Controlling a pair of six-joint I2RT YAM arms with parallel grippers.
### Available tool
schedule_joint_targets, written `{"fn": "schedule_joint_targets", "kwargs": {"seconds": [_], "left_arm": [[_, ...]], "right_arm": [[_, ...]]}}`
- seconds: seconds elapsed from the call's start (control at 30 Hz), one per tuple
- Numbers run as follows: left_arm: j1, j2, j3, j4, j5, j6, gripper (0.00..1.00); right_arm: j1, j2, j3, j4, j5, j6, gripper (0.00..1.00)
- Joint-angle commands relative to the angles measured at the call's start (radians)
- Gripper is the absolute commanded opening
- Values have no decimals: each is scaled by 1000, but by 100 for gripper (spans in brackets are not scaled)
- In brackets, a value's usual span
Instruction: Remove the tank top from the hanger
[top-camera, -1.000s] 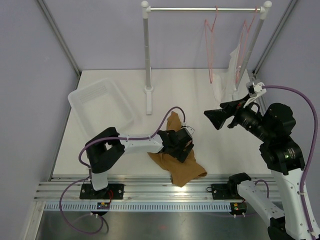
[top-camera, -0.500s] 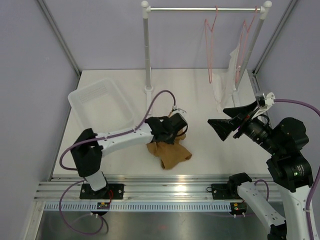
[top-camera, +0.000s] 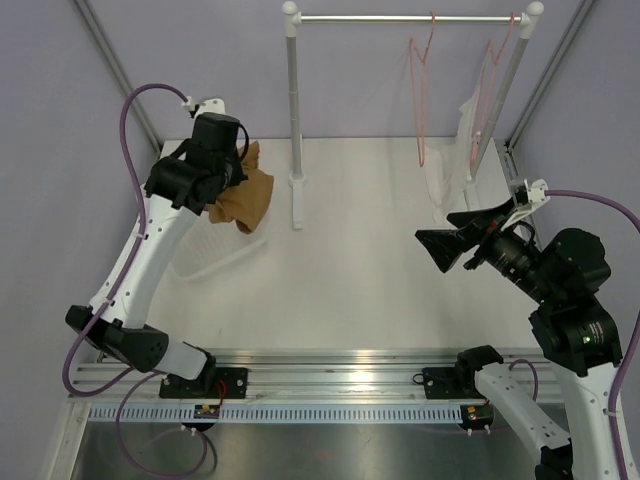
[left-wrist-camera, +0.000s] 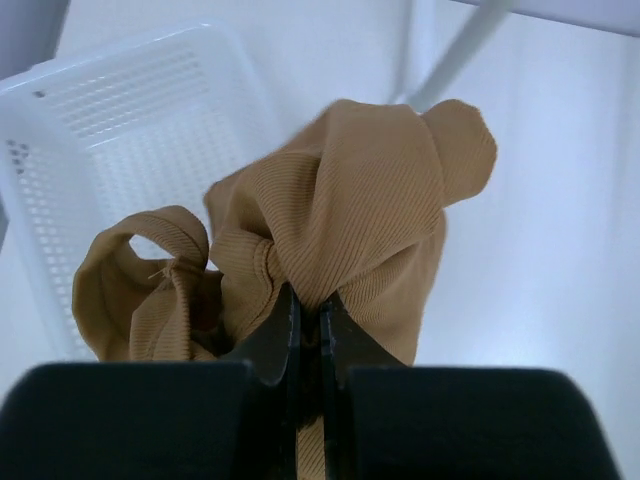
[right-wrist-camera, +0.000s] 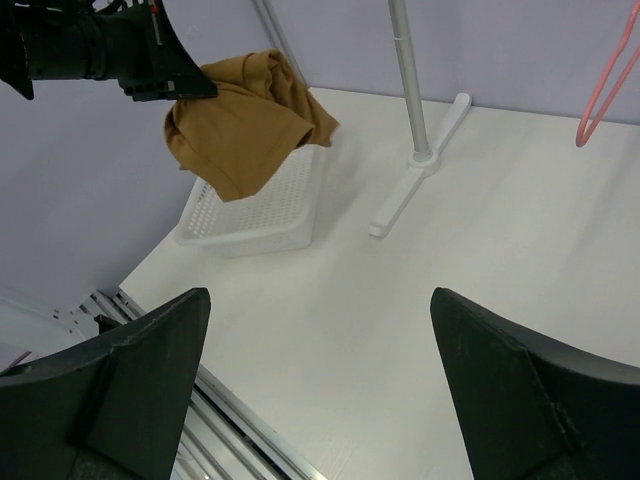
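The tan-brown tank top hangs bunched in the air at the back left, above the white basket. My left gripper is shut on a fold of the tank top, and the ribbed cloth droops on both sides of the jaws. The bare pink hanger hangs from the rail at the back right, with nothing on it. At the right side of the table my right gripper stands open and holds nothing. The right wrist view shows the tank top over the basket.
A white rack with a post and flat foot stands at the back centre. A second pink hanger carries a white see-through garment near the right post. The aluminium rail runs along the near edge.
My left gripper shut on the tank top at the front centre of the table, then lifted and carried it to the back left over the basket. The right arm has barely moved.
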Motion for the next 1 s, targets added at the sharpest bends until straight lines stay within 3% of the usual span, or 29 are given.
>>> {"fn": "schedule_joint_targets", "kwargs": {"seconds": [0.0, 0.07, 0.13, 0.17, 0.2, 0.37, 0.5, 0.67, 0.8, 0.97], "left_arm": [[122, 36, 50, -51, 36, 42, 3], [196, 54, 43, -49, 53, 53, 12], [260, 89, 27, -52, 76, 56, 33], [275, 99, 20, -57, 85, 53, 61], [286, 112, 15, -61, 91, 50, 99], [294, 67, 10, -61, 93, 43, 99], [283, -45, -20, -55, 110, 73, 99], [167, -312, -183, -15, 19, 106, 99], [64, -499, -354, -67, -66, 53, 99], [55, -703, -442, -173, -158, 28, 99]], "right_arm": [[2, 14, 0, 33, 49, 10, 100], [0, 17, 2, 24, 63, 7, 100], [2, 20, 3, 15, 71, 5, 100], [2, 25, 6, 9, 84, 4, 99], [2, 30, 11, -5, 92, 2, 100], [0, 51, 37, -69, 245, -4, 99], [2, 95, 100, -213, 370, -59, 100], [13, 126, 155, -310, 522, -67, 100], [14, 126, 229, -408, 526, -81, 99], [14, 103, 282, -502, 604, -104, 99]]}}
